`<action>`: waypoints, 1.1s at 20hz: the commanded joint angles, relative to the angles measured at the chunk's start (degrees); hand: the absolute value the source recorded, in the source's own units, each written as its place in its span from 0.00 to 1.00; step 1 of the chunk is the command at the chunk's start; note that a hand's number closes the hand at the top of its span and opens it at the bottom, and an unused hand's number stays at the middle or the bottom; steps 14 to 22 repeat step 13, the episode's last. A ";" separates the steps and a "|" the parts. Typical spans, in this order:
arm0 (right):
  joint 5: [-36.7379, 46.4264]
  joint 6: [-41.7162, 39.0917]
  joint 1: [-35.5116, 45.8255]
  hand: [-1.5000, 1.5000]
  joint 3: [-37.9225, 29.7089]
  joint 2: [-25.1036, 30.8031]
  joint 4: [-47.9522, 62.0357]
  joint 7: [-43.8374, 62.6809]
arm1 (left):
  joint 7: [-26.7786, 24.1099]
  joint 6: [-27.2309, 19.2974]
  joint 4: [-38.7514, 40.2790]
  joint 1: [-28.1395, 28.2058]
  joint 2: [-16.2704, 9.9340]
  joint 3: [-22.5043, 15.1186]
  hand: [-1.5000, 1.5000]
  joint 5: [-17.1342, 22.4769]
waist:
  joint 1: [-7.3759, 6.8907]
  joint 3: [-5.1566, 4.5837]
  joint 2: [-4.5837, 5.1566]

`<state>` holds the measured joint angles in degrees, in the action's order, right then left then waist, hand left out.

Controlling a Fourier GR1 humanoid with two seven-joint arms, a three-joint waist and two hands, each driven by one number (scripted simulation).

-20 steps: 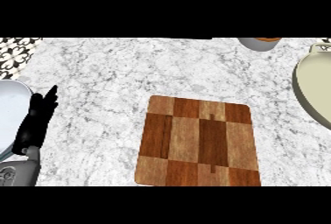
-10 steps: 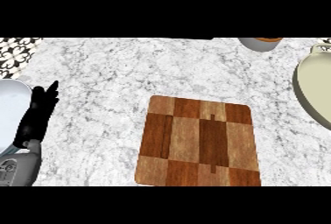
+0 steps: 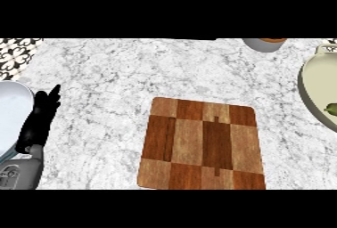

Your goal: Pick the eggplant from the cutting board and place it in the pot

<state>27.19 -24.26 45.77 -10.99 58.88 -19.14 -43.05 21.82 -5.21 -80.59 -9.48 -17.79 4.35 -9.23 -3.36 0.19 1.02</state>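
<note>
The wooden cutting board [image 3: 203, 143] lies on the marble counter at centre, with nothing on it. At the right edge stands the cream pot [image 3: 317, 84], cut off by the frame. A small dark green piece, which may be the eggplant's tip [image 3: 331, 108], shows inside it at the very edge. My left hand [image 3: 39, 119] rests at the lower left, fingers straight and pointing up, holding nothing. My right hand does not show.
A white plate [image 3: 12, 111] lies at the left edge, just beside my left hand. A grey bowl [image 3: 265, 44] with an orange inside sits at the top right. Patterned tiles [image 3: 16, 50] show at the top left corner.
My left hand has shifted slightly up and to the right beside the plate. A green piece now shows in the pot at the right edge.
</note>
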 commanded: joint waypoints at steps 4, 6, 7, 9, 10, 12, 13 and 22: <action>-9.32 -9.48 4.32 0.00 -8.40 -1.17 7.97 0.37 | -1.16 -0.87 -1.60 1.78 1.29 -0.49 0.50 -0.39 | 0.60 0.08 -0.28; -12.28 -10.28 5.08 0.00 -11.37 -0.17 9.96 2.45 | -0.41 0.40 -0.64 1.18 -0.49 0.94 0.50 0.42 | 0.94 0.08 -0.15; -13.66 -9.74 5.62 0.00 -12.87 0.05 11.28 4.45 | -2.06 0.92 -1.97 3.36 -0.19 1.11 0.50 1.37 | 0.14 0.10 -0.11; -15.21 -9.64 5.17 0.00 -14.57 1.59 12.14 4.95 | -1.81 1.19 -1.16 3.06 -0.68 0.95 0.50 0.74 | 0.69 0.13 0.05; -16.09 -9.72 6.22 0.00 -15.58 3.16 12.21 6.03 | -0.55 1.25 -1.25 1.47 -1.17 1.42 0.50 0.93 | 0.56 0.18 0.22; -17.86 -10.91 5.76 0.00 -17.45 5.61 13.55 7.72 | 0.60 0.01 -2.09 1.71 0.12 0.68 0.50 0.27 | 0.44 0.29 0.39; -18.56 -10.55 4.00 0.00 -18.25 6.08 14.20 7.05 | -0.72 0.07 -2.34 2.27 0.47 0.45 0.50 0.37 | 0.58 0.36 0.50; -18.56 -10.55 4.00 0.00 -18.25 6.08 14.20 7.05 | -0.72 0.07 -2.34 2.27 0.47 0.45 0.50 0.37 | 0.58 0.36 0.50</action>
